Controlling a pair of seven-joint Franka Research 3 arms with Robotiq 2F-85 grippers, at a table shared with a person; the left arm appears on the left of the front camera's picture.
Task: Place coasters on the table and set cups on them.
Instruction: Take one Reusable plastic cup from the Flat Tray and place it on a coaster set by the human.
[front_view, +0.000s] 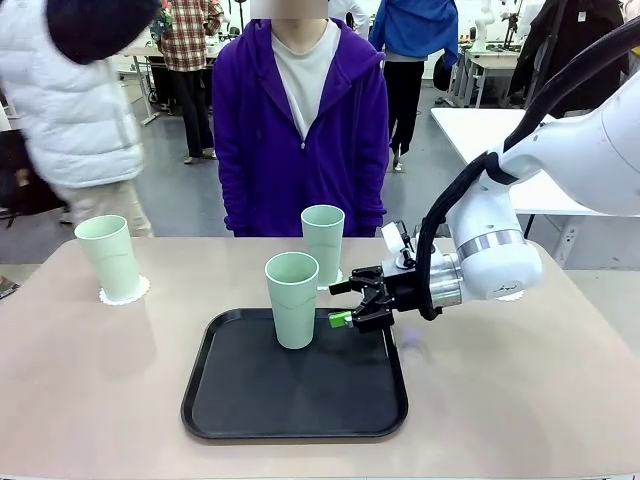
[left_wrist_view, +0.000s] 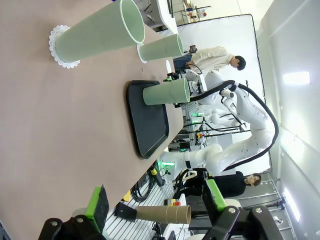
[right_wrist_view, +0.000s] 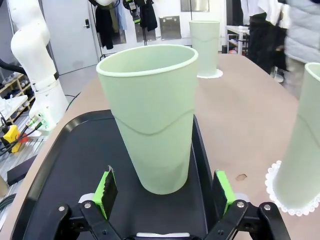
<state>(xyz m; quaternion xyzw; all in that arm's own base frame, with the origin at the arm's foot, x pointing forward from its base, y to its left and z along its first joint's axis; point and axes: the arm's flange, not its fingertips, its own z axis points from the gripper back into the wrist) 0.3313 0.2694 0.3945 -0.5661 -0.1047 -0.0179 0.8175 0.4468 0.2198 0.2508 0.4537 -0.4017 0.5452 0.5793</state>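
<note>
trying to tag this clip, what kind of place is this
Most likely a robotics lab or workshop, not a home. A white robot arm reaches over the wide beige table, more white arms stand at benches behind, and people walk an open floor with white work tables.

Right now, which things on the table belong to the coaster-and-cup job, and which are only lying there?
Belong to the job:
- three mint-green cups: on the tray, far middle, far left
- doily coasters under the far-left cup and the far-middle cup
- open right claw by the tray cup

Just lying about:
- black tray
</note>
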